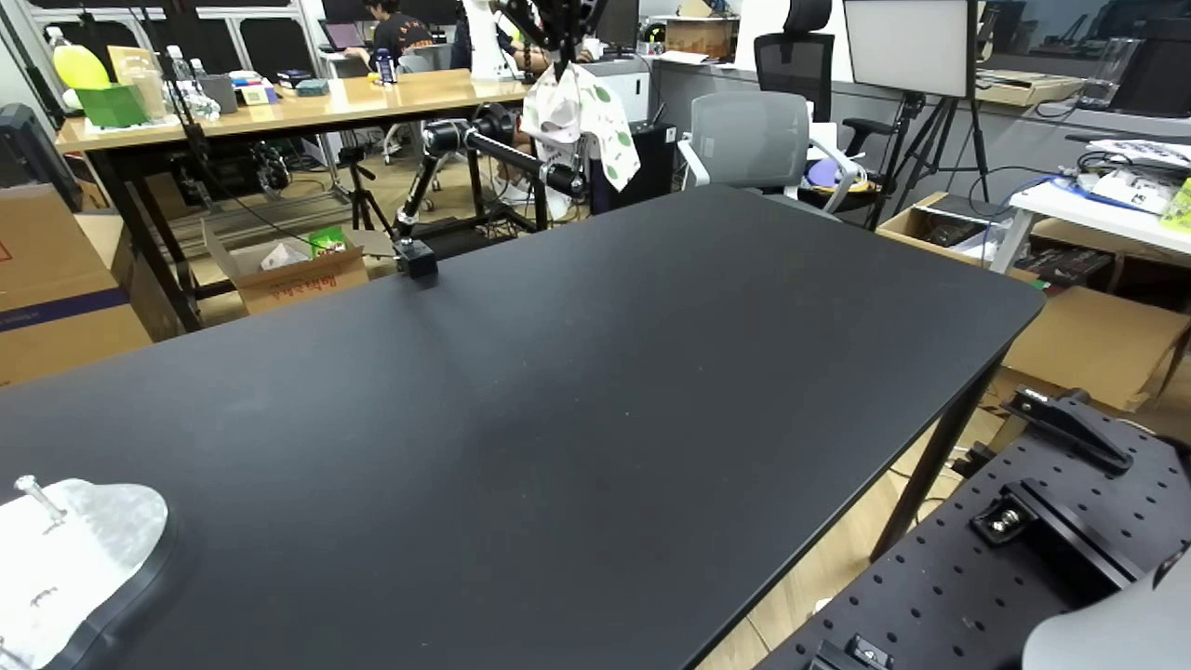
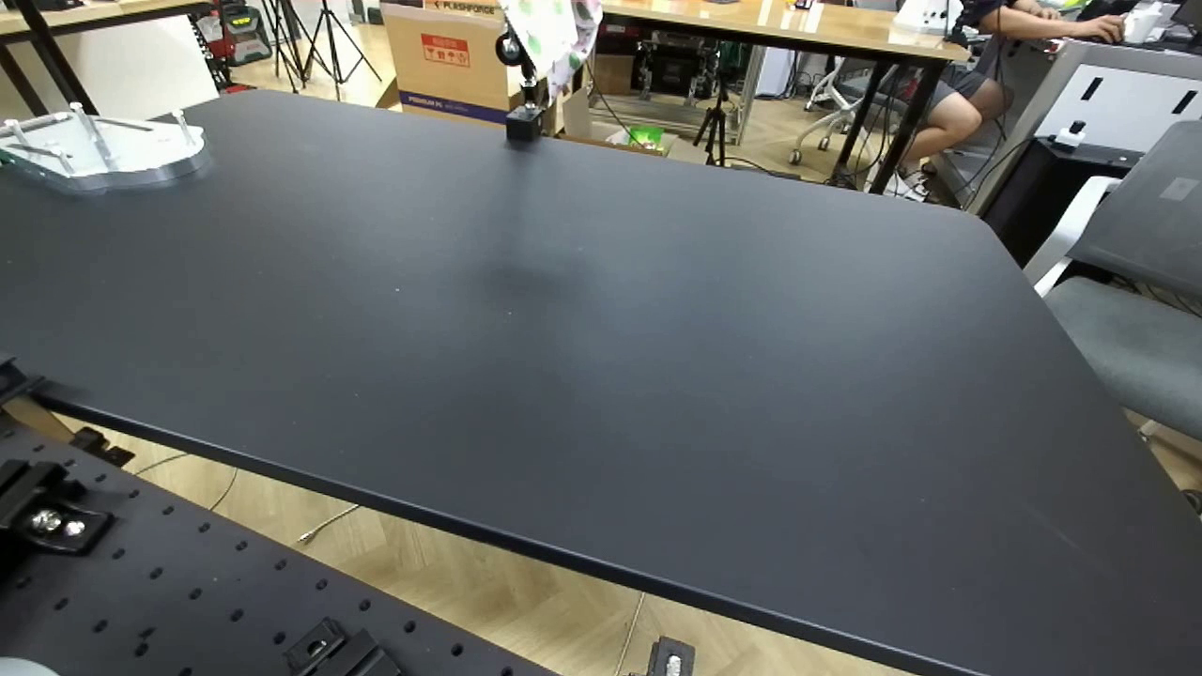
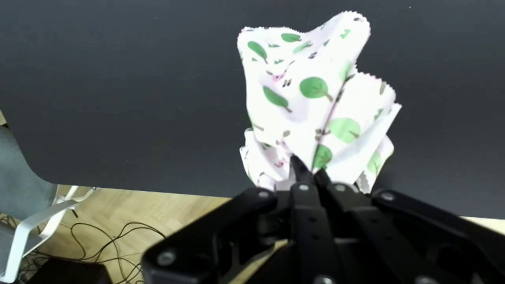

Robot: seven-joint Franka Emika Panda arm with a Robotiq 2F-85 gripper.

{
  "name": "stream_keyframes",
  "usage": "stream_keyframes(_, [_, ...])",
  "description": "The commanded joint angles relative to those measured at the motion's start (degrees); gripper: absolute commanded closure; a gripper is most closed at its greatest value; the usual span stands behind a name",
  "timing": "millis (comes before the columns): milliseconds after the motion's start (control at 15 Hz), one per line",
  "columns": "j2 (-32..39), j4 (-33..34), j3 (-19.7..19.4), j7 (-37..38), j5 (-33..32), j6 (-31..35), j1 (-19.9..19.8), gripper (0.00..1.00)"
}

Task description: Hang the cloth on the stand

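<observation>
Near the far edge of a black table, raised off its surface, a white cloth printed with green trees and small pink figures hangs from the robot's hand. Seen from the wrist, the hand's two dark fingers stand close together, clamped on the bunched cloth, whose zigzag-cut edges spread out beyond the grip; the table fills most of the background. Close by is the stand, a black jointed pole with a block-like base at the table's far edge; it rises, then bends into a side arm pointing toward the cloth. In both exterior views the cloth partly overlaps the stand, and whether they touch cannot be told. On the table, well apart from these, lies a pale, wavy-edged plate with pegs standing up from it. A grey chair stands by the table's far corner. Behind, in an exterior view, are a wooden desk, an open cardboard box and a person in dark clothing. Along the table's near side, a little apart from it, runs a black board full of holes.
</observation>
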Motion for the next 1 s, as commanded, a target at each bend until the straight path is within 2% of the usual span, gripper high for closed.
stream_keyframes(0, [1.04, 0.34, 0.02, -1.45, 1.75, 0.30, 0.53, 0.99])
stream_keyframes(933, [5.12, 1.51, 1.72, -4.93, 5.25, 0.69, 2.89, 0.99])
